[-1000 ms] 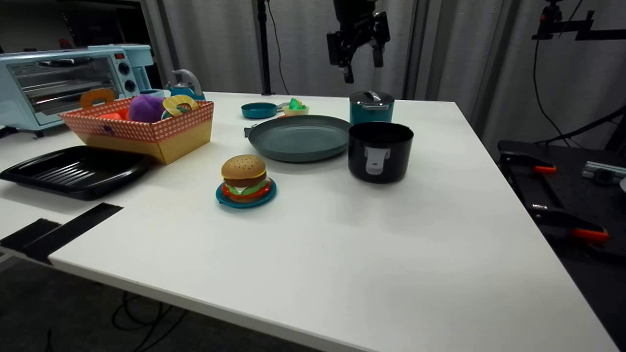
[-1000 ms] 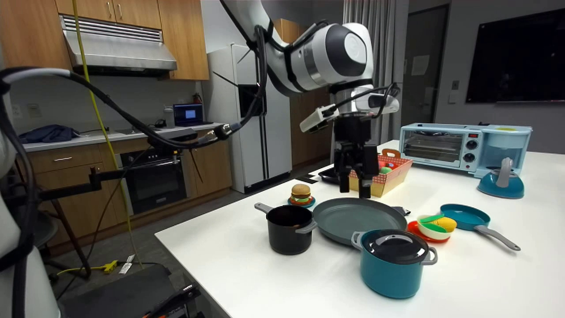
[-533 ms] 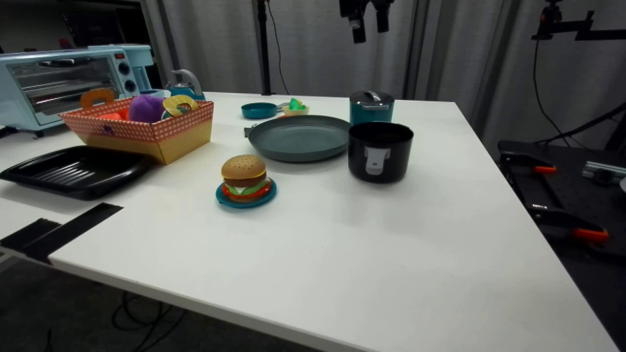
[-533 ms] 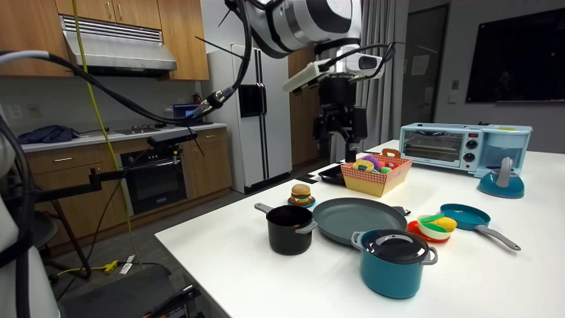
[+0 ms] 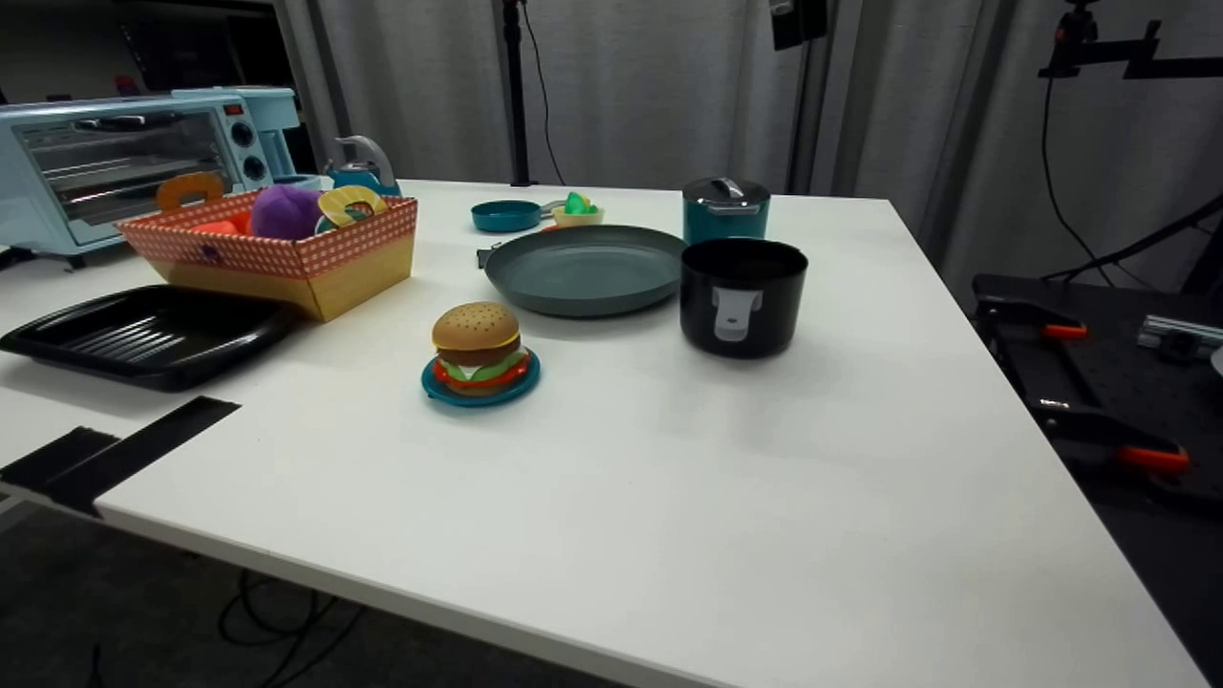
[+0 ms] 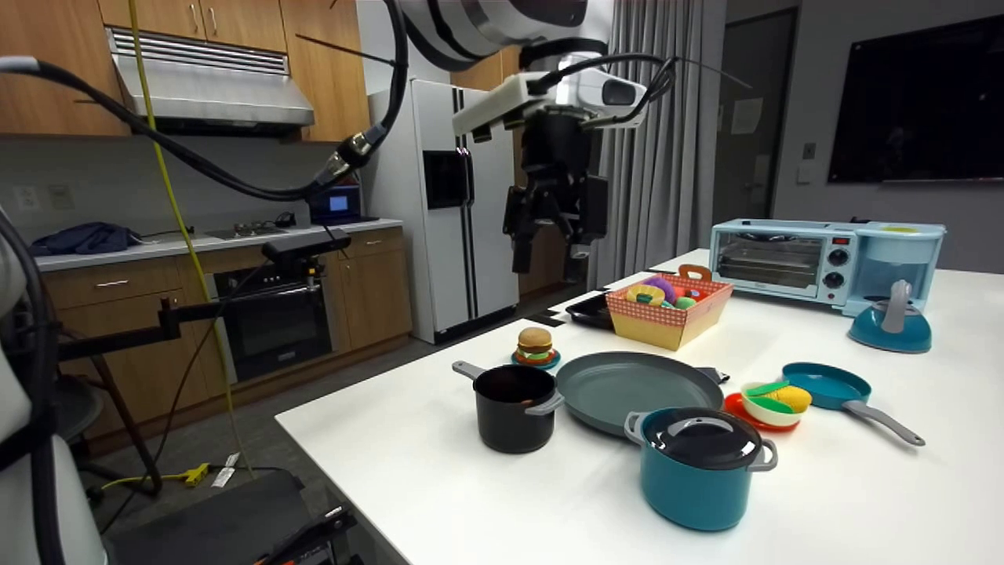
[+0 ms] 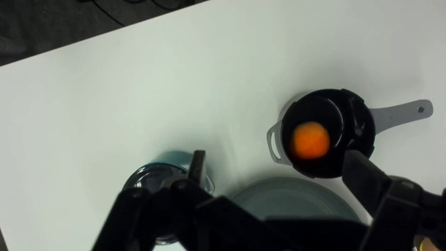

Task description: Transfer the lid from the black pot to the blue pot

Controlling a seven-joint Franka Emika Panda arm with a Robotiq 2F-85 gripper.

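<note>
Lid [image 6: 703, 439] rests on the blue pot [image 6: 694, 496], lying about level across its top in both exterior views, with its grip uppermost. The black pot [image 6: 511, 428] stands near it on the surface [image 6: 580, 510], upright and uncovered; the wrist view looks down into its mouth, where a round orange thing [image 7: 311, 140] lies. On that evidence the transfer the task asks for appears complete: the lid is off the black pot and on the blue one, and neither pot is tipped.

The fingers [image 7: 364, 179] are spread wide, with nothing held between them, raised high over the surface and touching neither pot. I take this to be the tail end of the job, with nothing in hand to put down. In the wrist view one of the fingers hides much of the blue pot, so whether the lid is seated all the way round is hard to tell.

If it is, nothing more of the transfer seems to be left. Should one side ride up, a light press on the lid would likely settle it. The large grey-green plate [image 6: 637, 390] lies near both pots, so such a press would best come straight from above.
</note>
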